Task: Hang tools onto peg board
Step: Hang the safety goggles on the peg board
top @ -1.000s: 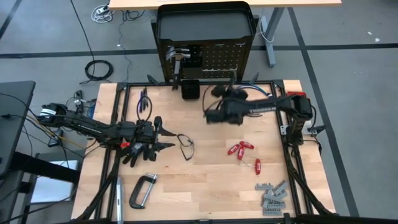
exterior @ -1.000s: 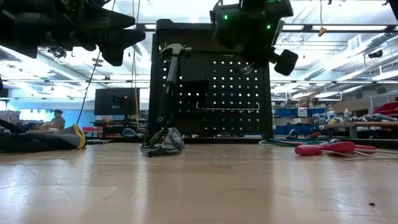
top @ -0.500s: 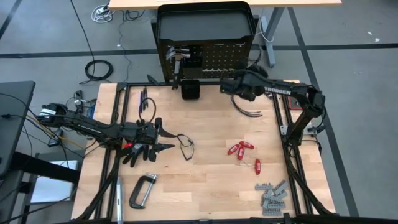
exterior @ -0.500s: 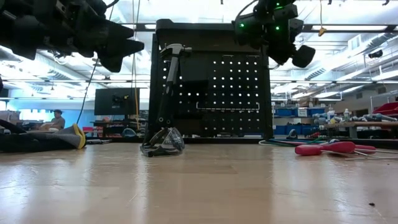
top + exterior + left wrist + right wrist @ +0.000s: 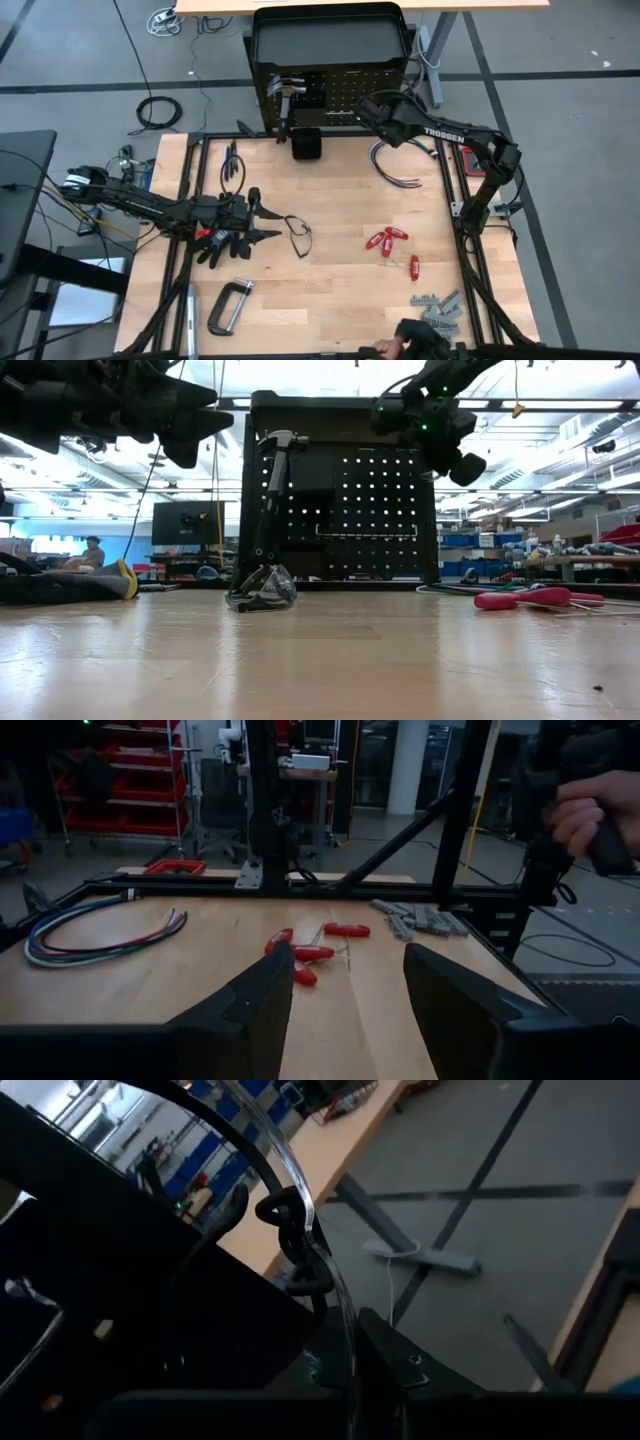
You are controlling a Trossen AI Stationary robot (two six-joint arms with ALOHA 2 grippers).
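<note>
The peg board (image 5: 352,96) (image 5: 370,510) stands upright at the table's far edge, and a hammer (image 5: 285,95) (image 5: 275,460) hangs on its left part by the head. My right gripper (image 5: 366,109) (image 5: 428,422) is up at the board's upper right, shut on clear glasses (image 5: 300,1210) with a black nose piece. My left gripper (image 5: 268,226) (image 5: 345,1010) hovers open and level over the table's left side. On the table lie black-framed glasses (image 5: 298,235), red drivers (image 5: 388,240) (image 5: 305,952), a C-clamp (image 5: 230,305) and grey pieces (image 5: 438,312) (image 5: 415,918). My right gripper holds the clear glasses by the lens's curved edge (image 5: 345,1350), which runs down between its fingers. The glasses are lifted clear, beside the black stand, with the nose piece (image 5: 297,1245) out past the fingertips. The fingers themselves hide the exact place of contact.
A small black box (image 5: 306,143) sits before the board, and a cable bundle (image 5: 400,165) (image 5: 100,932) lies at the far right. A black frame (image 5: 455,200) rails the table. A person's hand (image 5: 585,810) (image 5: 405,343) shows at the near edge.
My right gripper has carried the glasses from over the table's middle toward the far edge and upward, to the peg board's upper right, rolling as it went. It stays shut. A person's hand has come in at the near edge.
</note>
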